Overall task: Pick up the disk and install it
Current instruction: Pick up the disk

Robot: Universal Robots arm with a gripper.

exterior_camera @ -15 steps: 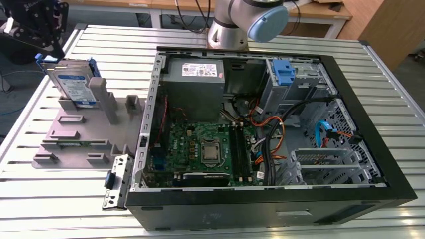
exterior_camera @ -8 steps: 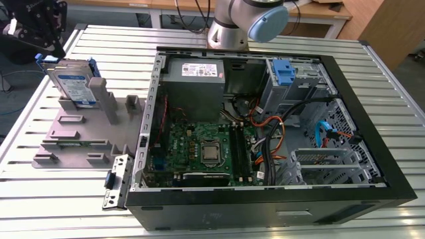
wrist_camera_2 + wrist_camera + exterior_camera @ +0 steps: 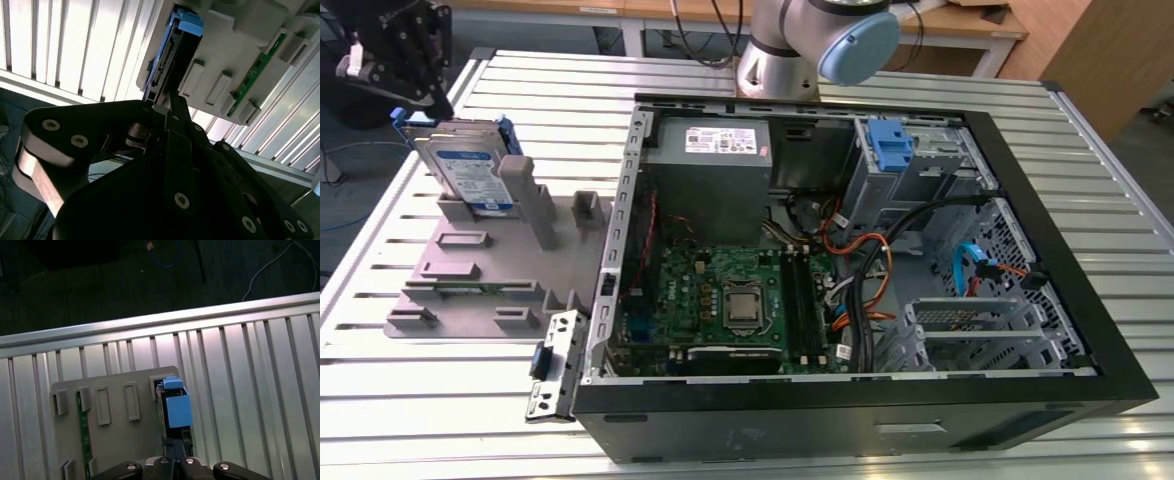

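The disk stands on edge in a slot at the far end of a grey holder plate, on the exterior view's left. It is silver-grey with a white-and-blue label and blue rails. My gripper hangs just above its top edge, clear of it, and its black fingers look shut with nothing between them. In the second wrist view the disk appears edge-on beyond the gripper. In the first wrist view the disk's blue rail lies straight ahead of the gripper.
An open black computer case lies on the slatted metal table, with a grey power-supply box, a motherboard, cables and an upright blue latch. A green memory stick sits in the holder. A metal bracket lies beside the case.
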